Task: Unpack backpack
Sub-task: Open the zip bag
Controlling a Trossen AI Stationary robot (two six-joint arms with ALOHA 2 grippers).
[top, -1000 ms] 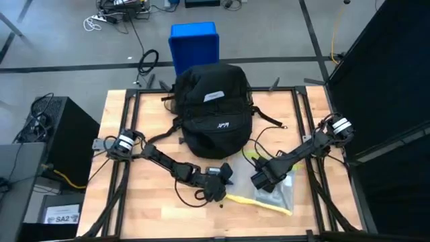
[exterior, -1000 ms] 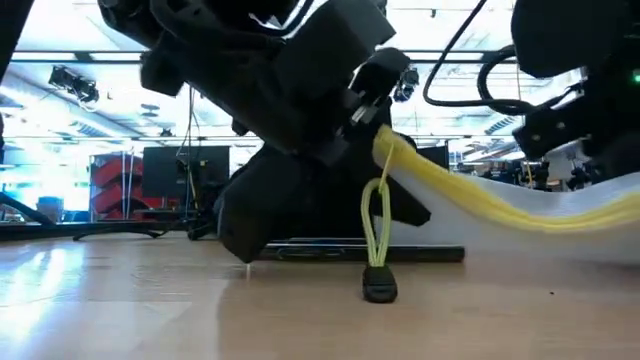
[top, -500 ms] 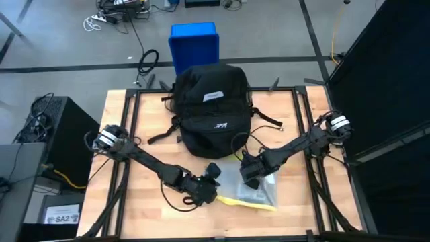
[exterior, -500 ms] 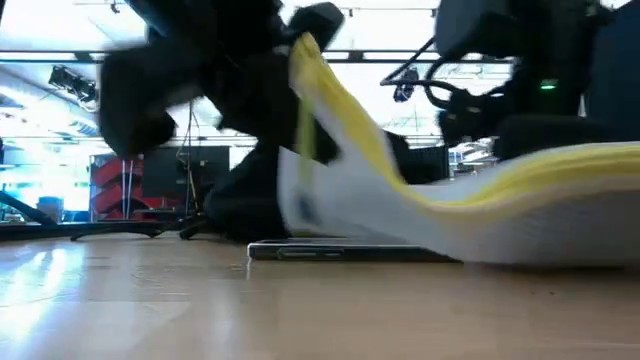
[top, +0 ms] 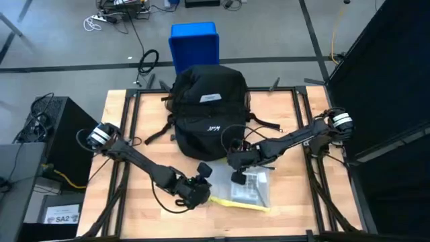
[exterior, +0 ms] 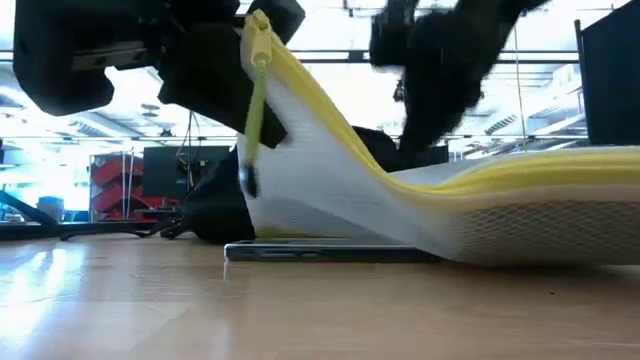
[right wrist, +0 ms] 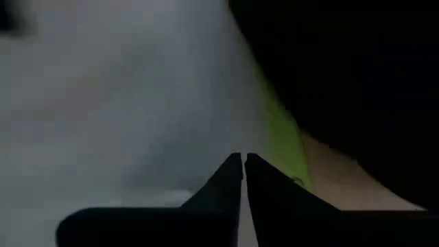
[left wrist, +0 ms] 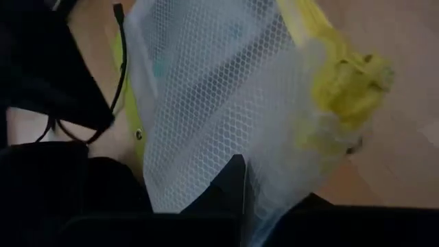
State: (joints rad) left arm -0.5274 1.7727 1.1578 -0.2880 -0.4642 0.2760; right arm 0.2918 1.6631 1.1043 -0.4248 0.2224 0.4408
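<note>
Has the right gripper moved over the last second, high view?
Yes. The right gripper has swung toward the left side of the table and closer to the backpack, now above the mesh pouch.

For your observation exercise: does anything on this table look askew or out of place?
Yes. The mesh pouch is askew: the left claw lifts its yellow-edged end while the rest sags on the table.
</note>
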